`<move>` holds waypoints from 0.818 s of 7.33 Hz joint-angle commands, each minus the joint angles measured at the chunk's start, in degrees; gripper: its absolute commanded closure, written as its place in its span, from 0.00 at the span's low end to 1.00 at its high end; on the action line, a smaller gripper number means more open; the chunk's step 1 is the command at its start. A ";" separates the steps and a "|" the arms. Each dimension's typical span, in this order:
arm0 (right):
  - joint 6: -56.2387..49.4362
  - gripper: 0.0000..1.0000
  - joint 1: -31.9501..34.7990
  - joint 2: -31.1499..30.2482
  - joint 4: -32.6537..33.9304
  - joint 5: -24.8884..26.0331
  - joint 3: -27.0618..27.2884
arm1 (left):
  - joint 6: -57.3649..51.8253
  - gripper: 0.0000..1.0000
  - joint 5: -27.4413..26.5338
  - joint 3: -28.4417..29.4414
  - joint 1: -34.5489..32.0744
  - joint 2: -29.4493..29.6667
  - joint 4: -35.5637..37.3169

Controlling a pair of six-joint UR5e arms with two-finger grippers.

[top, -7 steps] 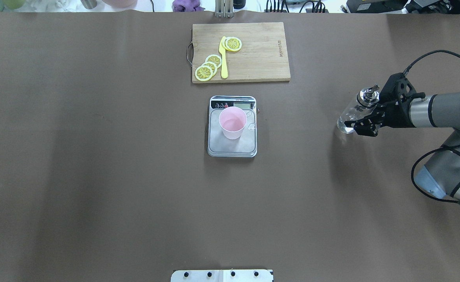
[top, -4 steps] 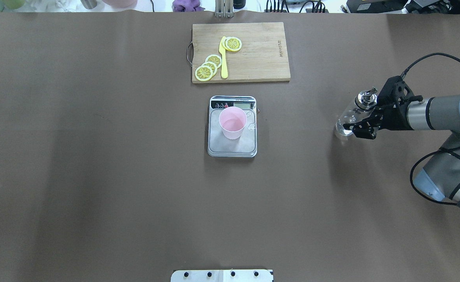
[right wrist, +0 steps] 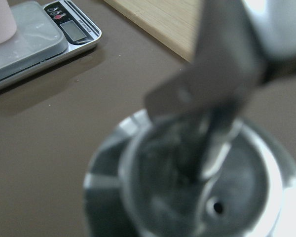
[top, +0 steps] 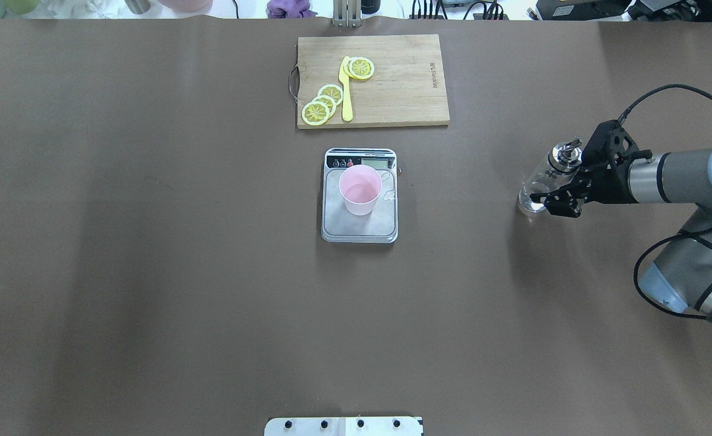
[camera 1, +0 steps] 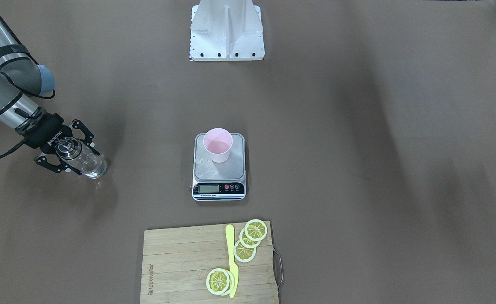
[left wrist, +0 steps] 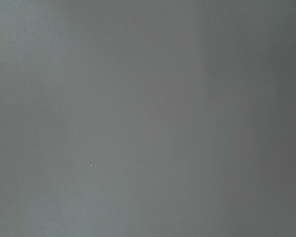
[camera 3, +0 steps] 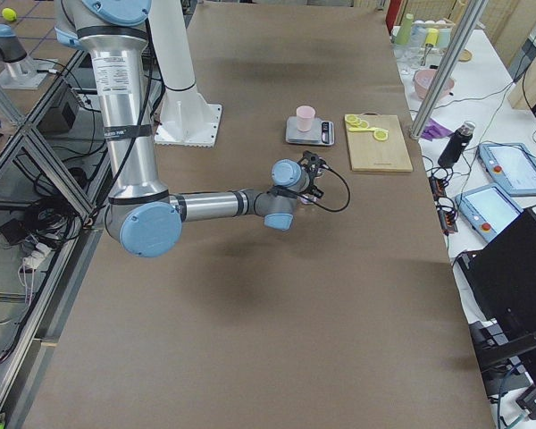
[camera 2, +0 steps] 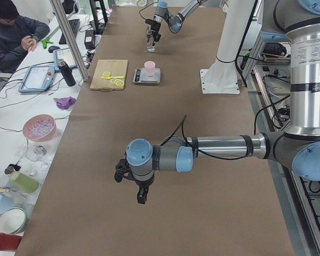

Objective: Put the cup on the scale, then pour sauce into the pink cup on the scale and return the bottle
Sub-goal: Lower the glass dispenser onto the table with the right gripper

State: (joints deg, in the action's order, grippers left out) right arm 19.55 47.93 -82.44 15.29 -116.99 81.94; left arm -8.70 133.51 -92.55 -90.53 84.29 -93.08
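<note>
The pale pink cup [top: 360, 189] stands upright on the steel platform of the scale [top: 359, 229], mid-table; it also shows in the front-facing view [camera 1: 218, 145]. My right gripper [top: 560, 189] is shut on the clear glass bottle [top: 538, 184] far to the right of the scale, with the bottle's base at or just above the table. The bottle [camera 1: 84, 161] holds clear sauce. Its silver pourer cap [right wrist: 197, 182] fills the right wrist view, blurred. My left gripper [camera 2: 140, 188] hangs above bare table, seen only from the side, so I cannot tell whether it is open or shut.
A wooden cutting board [top: 392, 91] with lemon slices [top: 322, 104] and a yellow knife [top: 346, 91] lies behind the scale. Some clear drops lie on the scale's platform [camera 1: 203, 166]. The robot's base plate [camera 1: 226, 29] is at the near edge.
My right gripper has moved slightly left and down with the bottle, bringing the bottle's base to the table. The cup and scale have not moved.
</note>
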 commanded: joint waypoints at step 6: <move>-0.21 0.01 -0.38 1.05 0.53 -0.17 -0.29 | 0.09 0.01 0.00 0.00 0.00 0.18 0.00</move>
State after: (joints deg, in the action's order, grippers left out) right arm 19.19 47.58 -81.71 15.69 -117.14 81.57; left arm -8.66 133.51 -92.49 -90.53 84.45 -93.08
